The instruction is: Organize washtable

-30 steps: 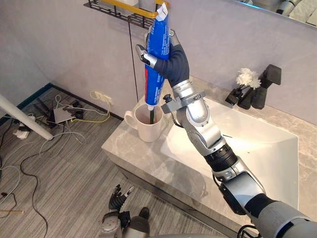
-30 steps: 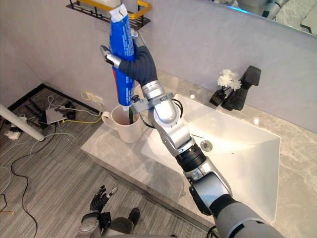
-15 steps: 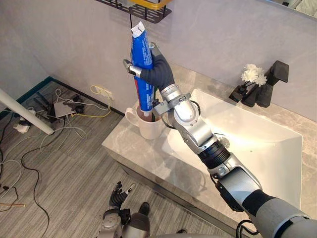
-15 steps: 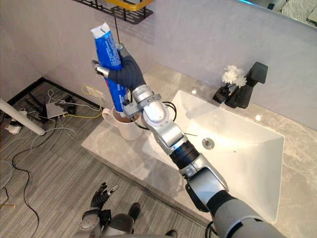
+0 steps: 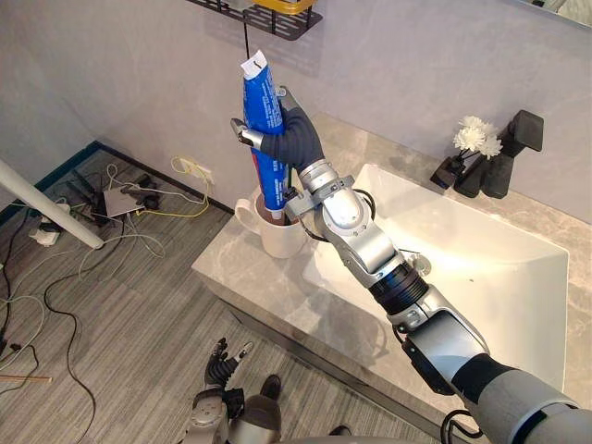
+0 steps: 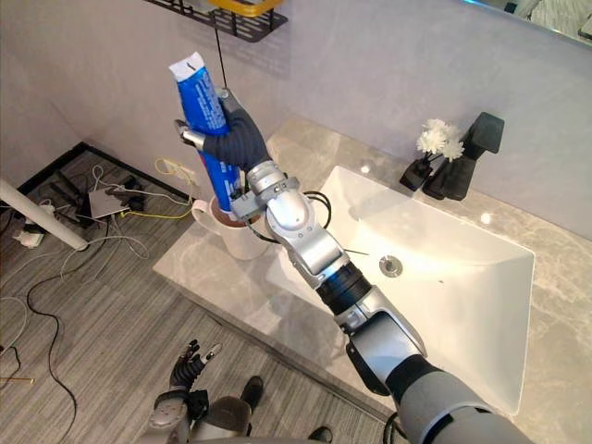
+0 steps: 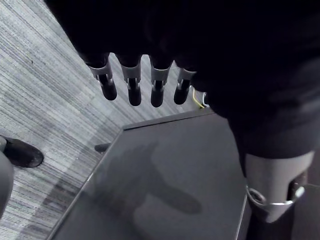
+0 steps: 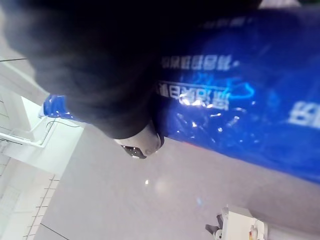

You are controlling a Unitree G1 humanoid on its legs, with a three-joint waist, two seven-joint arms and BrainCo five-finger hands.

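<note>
Count: 1 blue toothpaste tube (image 5: 263,139), 1 white mug (image 5: 278,238), 1 sink basin (image 5: 490,277), 1 black faucet (image 5: 511,153), 1 white flower bunch (image 5: 475,137), 1 wire shelf (image 5: 294,23).

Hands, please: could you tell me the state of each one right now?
Left hand: open, holding nothing.
Right hand: closed on the toothpaste tube.

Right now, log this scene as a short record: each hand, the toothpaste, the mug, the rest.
Mug: white, upright, near the washtable's left end
Toothpaste tube: blue, nearly upright, lower end at the mug's mouth
Right hand: raised over the mug, fingers curled round the toothpaste tube
Left hand: low near the floor, fingers relaxed, holding nothing
Behind the sink: black faucet, white flowers
</note>
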